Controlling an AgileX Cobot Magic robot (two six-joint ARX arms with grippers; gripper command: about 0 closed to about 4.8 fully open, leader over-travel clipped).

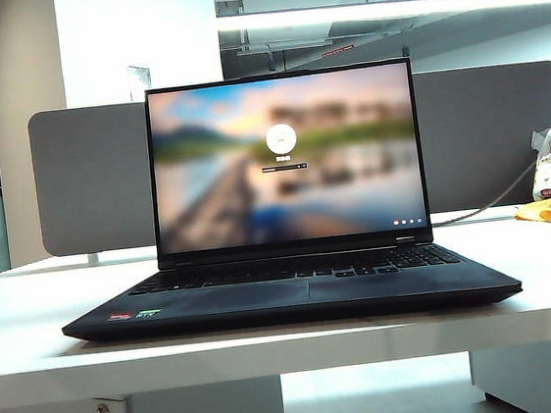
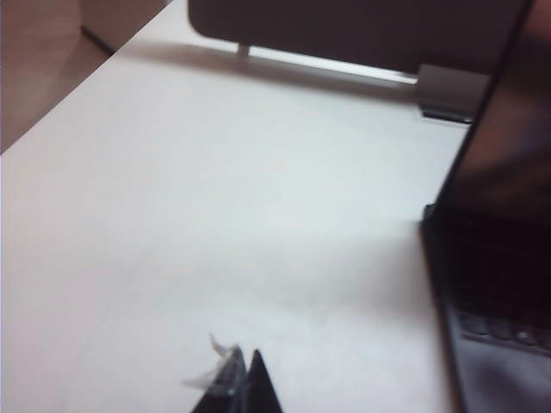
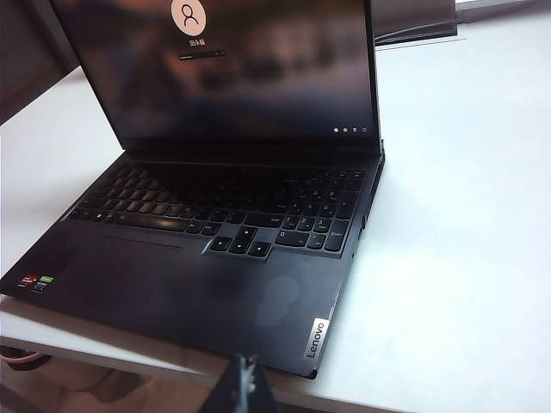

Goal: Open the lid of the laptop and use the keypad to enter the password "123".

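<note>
With lid (image 1: 285,156) already up, login screen lit, password not yet typed:
right gripper (image 3: 247,389): fingers together, empty, hung off laptop's front corner
left gripper (image 2: 242,391): tips closed on small white scrap, over bare table (image 2: 215,215) beside laptop (image 3: 207,258)
keypad (image 3: 224,202): ran side to side, just beyond right gripper; judged right arm nearer

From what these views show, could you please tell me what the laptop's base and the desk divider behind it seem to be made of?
Laptop base: probably matte dark plastic or coated metal; it shows only a soft, dull sheen. Desk divider: looks like grey fabric-covered board, flat and glare-free, though the weave is too small to confirm.
</note>
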